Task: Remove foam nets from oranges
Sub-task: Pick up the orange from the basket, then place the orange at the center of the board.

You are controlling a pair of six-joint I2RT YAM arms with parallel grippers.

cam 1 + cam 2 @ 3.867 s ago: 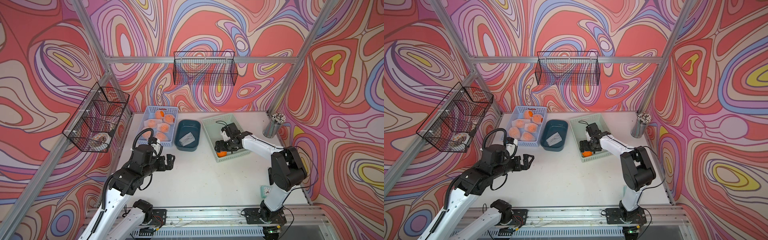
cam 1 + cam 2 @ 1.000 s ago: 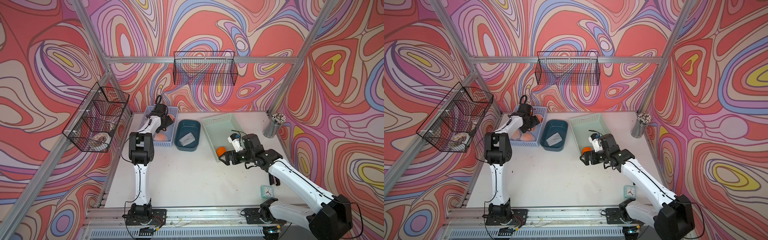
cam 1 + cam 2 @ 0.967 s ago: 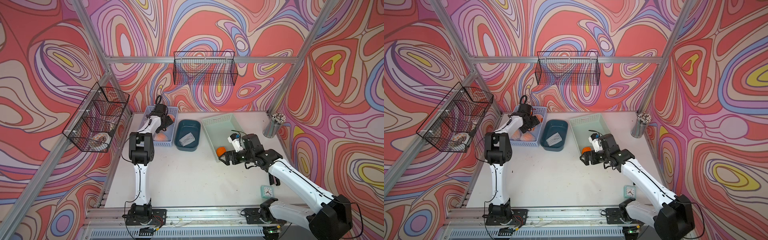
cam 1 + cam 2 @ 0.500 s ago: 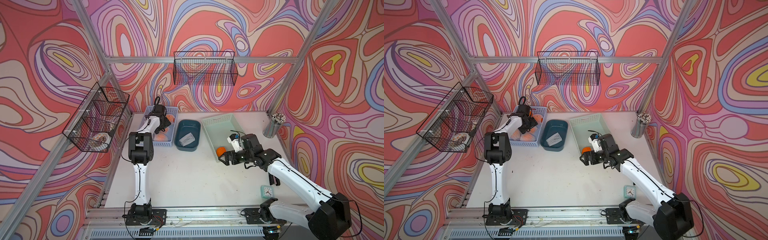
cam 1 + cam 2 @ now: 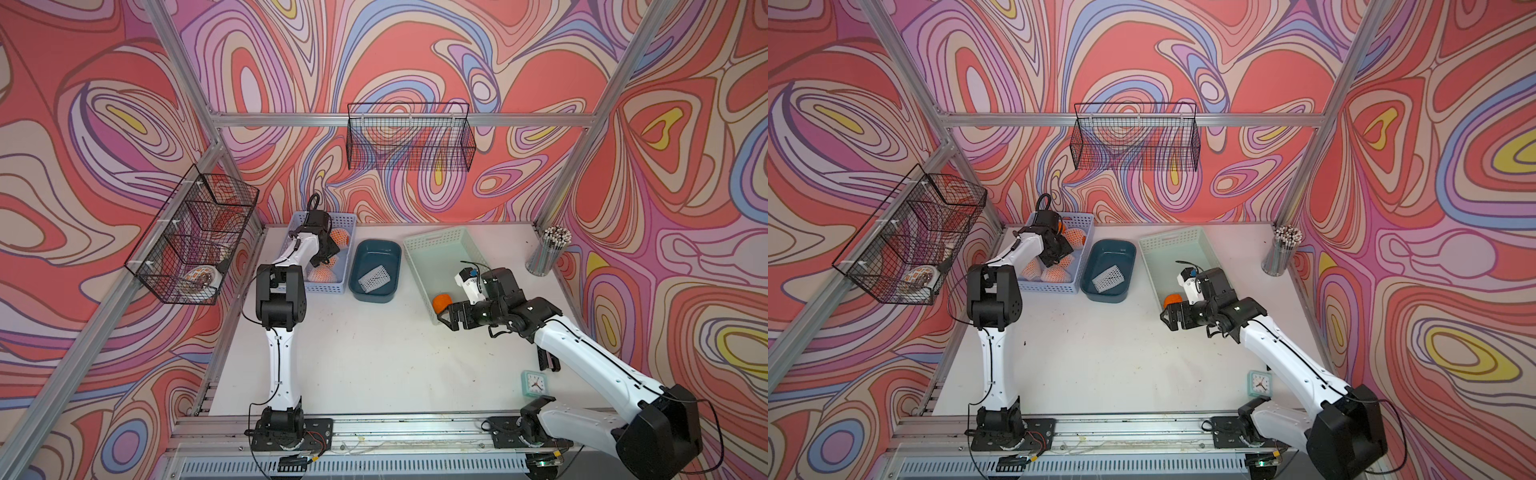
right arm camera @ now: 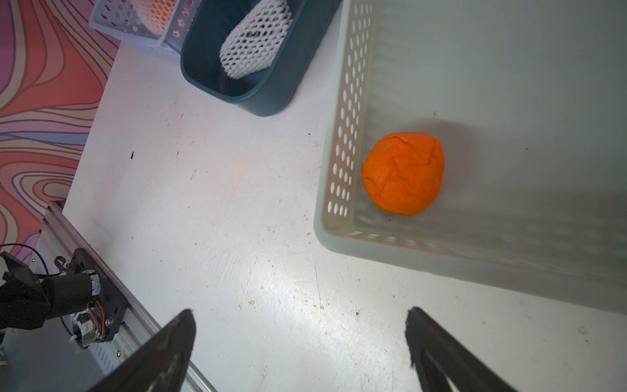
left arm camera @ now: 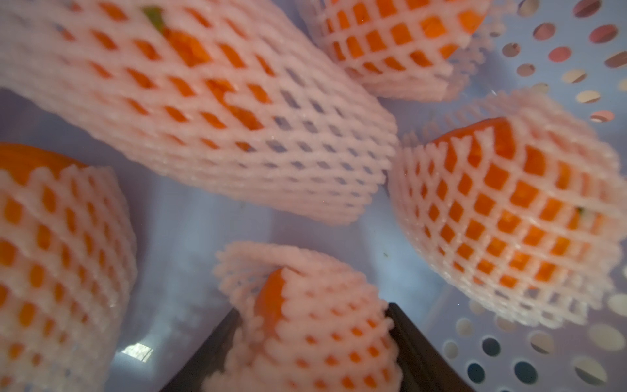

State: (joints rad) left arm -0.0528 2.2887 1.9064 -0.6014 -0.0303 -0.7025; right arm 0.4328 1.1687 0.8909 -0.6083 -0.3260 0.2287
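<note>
Netted oranges (image 7: 509, 210) heaped in lavender perforated basket (image 5: 328, 287), far left; left hand (image 7: 312, 309) straddling one white foam mesh sleeve (image 7: 315, 339), grip uncertain. Right hand (image 6: 301, 314) wide, empty, near bare orange (image 6: 403, 173), seemingly ready to help strip.

Six small round oranges (image 7: 509, 220), each sleeved in a white foam mesh net (image 7: 237, 135) with diamond-shaped holes, lay crowded in the lavender perforated plastic basket (image 5: 328, 287) at the far left corner of the counter (image 5: 374, 353). Orange skin showed at the sleeves' open ends. One netted orange (image 7: 305, 339) sat between the jaws of the left gripper (image 7: 312, 309), its foam touching both. One empty net (image 5: 374, 279) lay flat in the dark teal tub (image 5: 372, 296) just beside that basket. One bare orange (image 6: 403, 173), bright and wrinkle-skinned, rested in the near left corner of the pale green perforated basket (image 5: 436, 239).
</note>
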